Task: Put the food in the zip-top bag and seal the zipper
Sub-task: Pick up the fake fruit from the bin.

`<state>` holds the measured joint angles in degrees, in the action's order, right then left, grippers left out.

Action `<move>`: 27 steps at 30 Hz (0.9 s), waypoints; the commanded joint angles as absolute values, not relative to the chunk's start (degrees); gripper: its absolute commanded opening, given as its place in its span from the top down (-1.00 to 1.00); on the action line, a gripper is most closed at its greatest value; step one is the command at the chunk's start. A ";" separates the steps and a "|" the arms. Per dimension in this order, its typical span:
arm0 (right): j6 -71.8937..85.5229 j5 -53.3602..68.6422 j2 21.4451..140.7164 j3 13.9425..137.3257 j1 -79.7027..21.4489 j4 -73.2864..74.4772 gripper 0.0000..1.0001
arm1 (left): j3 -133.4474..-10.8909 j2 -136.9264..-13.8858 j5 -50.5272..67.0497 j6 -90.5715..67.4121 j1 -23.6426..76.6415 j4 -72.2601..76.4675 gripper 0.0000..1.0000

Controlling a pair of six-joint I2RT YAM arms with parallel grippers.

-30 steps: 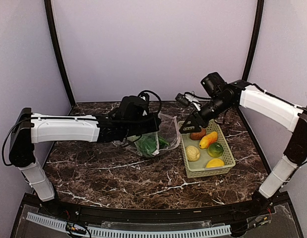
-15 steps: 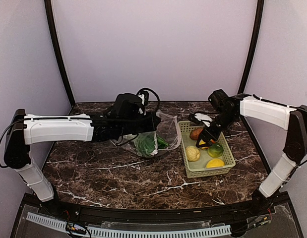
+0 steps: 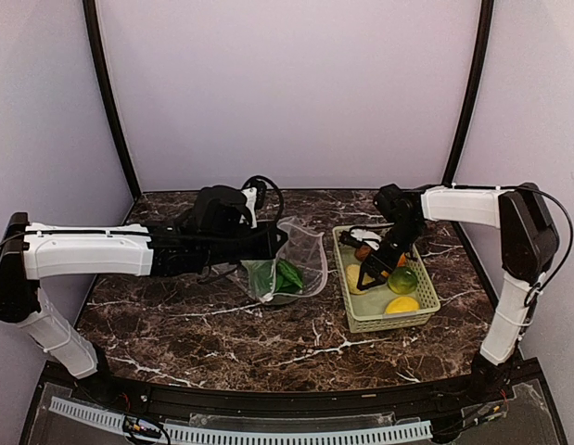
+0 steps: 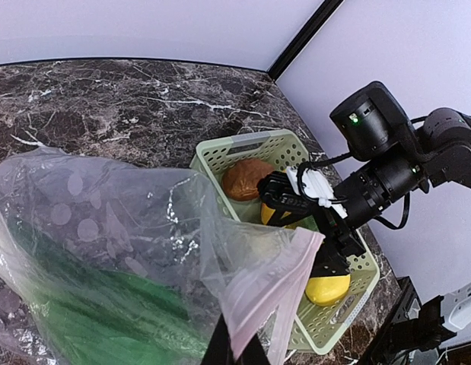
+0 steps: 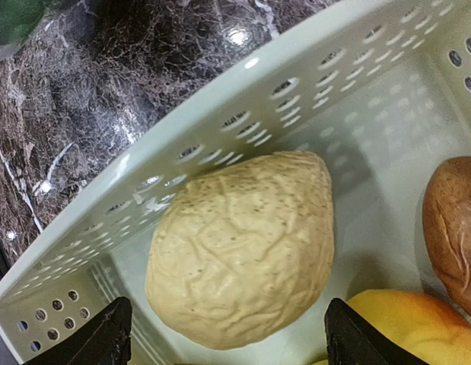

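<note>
The zip-top bag [image 3: 298, 261] is clear with pale dots and lies left of the basket; green leafy food [image 3: 281, 275] is inside it. My left gripper [image 3: 268, 243] is shut on the bag's mouth edge with the zipper strip [image 4: 275, 283], holding it up; its fingers [image 4: 220, 348] pinch the plastic. My right gripper [image 3: 365, 275] is down in the basket, open, with fingertips [image 5: 113, 334] on either side of the tan bumpy lump [image 5: 243, 247], not closed on it. The lump [image 3: 352, 275], lime [image 3: 403, 279], lemon [image 3: 401, 304] and orange fruit [image 5: 406, 327] lie in the basket.
The light green slotted basket [image 3: 390, 322] stands right of the bag; its wall [image 5: 220, 114] runs close to the left of the lump. A brown rounded piece [image 4: 246, 179] sits at the basket's far end. Dark marble table [image 3: 222, 324]; purple walls enclose it on three sides.
My right gripper has come down into the basket and now straddles the tan lump. My left arm has pulled back to the left, holding the bag's mouth wider.
</note>
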<state>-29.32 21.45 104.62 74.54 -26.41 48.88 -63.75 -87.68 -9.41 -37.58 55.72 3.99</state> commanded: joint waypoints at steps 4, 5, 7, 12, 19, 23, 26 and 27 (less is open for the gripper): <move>-29.85 26.45 108.25 77.46 -27.40 49.38 -0.56 | -62.10 -85.86 -7.90 -37.35 55.26 6.07 0.99; -29.88 27.18 108.33 77.97 -27.42 49.50 -0.53 | -62.06 -85.87 -7.90 -37.31 55.21 6.02 0.99; -29.98 28.75 108.30 79.08 -27.42 49.72 -0.50 | -62.01 -85.79 -8.28 -37.11 55.15 5.86 0.98; -30.15 28.31 108.74 78.65 -27.42 49.35 -0.26 | -62.18 -85.67 -7.60 -37.71 55.11 5.01 0.99; -31.05 25.57 99.27 73.87 -27.10 50.57 -0.04 | -60.07 -85.87 -5.92 -39.28 55.15 7.85 0.99; -30.15 28.12 88.10 73.29 -26.96 52.44 -0.05 | -60.15 -87.28 -5.51 -40.63 55.11 10.22 0.99; -29.36 32.09 82.80 75.04 -27.61 52.64 -0.06 | -60.50 -88.62 -5.87 -40.64 55.26 11.93 0.99; -29.20 33.58 81.89 75.91 -27.98 52.81 -0.06 | -60.66 -88.91 -6.26 -40.35 55.23 12.07 0.99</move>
<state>-29.93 27.75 87.20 73.25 -27.05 51.55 -60.66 -87.83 -6.09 -39.86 55.40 8.62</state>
